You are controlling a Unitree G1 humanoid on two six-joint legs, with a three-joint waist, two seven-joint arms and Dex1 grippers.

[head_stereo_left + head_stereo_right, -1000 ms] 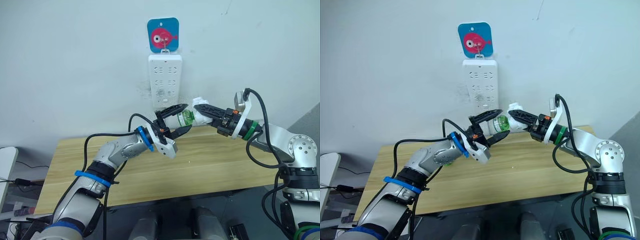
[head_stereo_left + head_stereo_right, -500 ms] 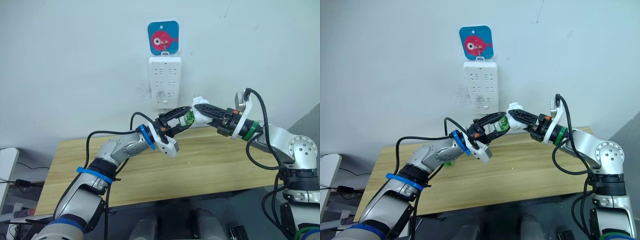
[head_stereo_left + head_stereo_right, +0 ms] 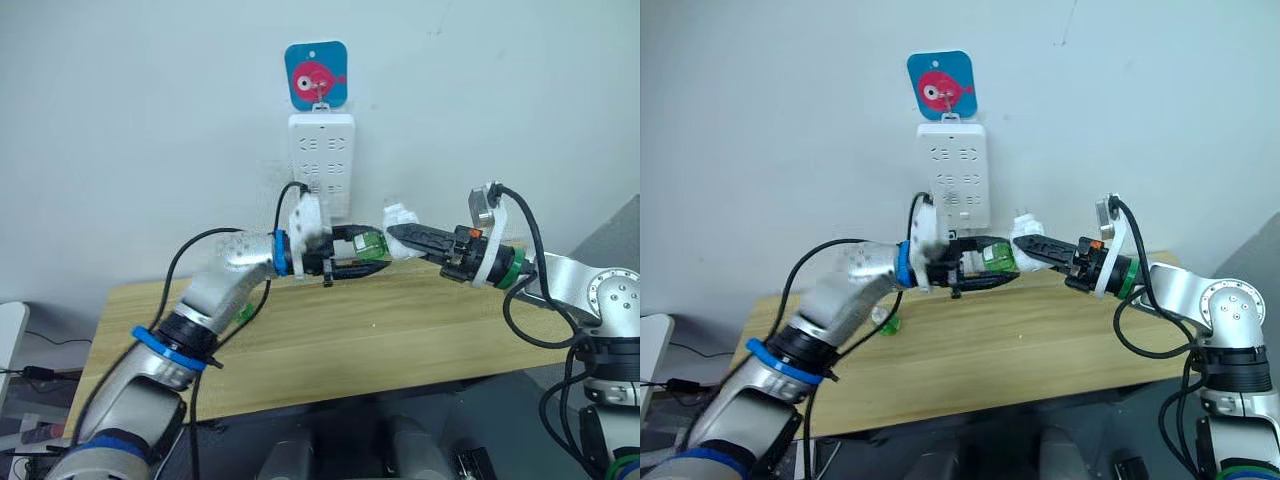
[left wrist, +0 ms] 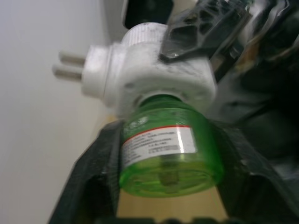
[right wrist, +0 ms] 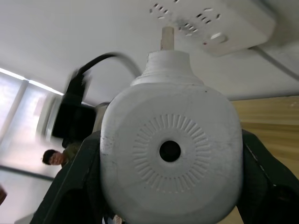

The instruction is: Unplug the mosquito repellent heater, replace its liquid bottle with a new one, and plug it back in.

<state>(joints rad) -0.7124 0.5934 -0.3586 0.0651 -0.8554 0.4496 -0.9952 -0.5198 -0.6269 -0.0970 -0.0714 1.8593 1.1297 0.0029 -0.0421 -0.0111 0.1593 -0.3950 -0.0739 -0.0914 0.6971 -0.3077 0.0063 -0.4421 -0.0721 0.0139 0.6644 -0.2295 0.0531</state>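
The white mosquito repellent heater (image 3: 402,213) is held in the air in front of the wall, unplugged, with my right gripper (image 3: 397,230) shut on it. The right wrist view shows its face and round vent hole (image 5: 169,150). Its liquid bottle (image 4: 166,149), green with a printed label, still sits in the heater's underside (image 4: 154,70). My left gripper (image 3: 373,252) is shut on the bottle from the left, one black finger on each side. Behind my left forearm a second small green bottle (image 3: 884,322) stands on the table, partly hidden; I cannot make out its cap.
The tall white power strip (image 3: 320,165) hangs on the wall under a blue fish hook (image 3: 315,75), just above and behind both grippers. The wooden table (image 3: 400,330) lies below the arms. A person shows far off in the right wrist view.
My left gripper has closed from open onto the green bottle, and its wrist has rolled over while the forearm rose level. The right gripper has kept the heater nearly still. The camera has shifted slightly.
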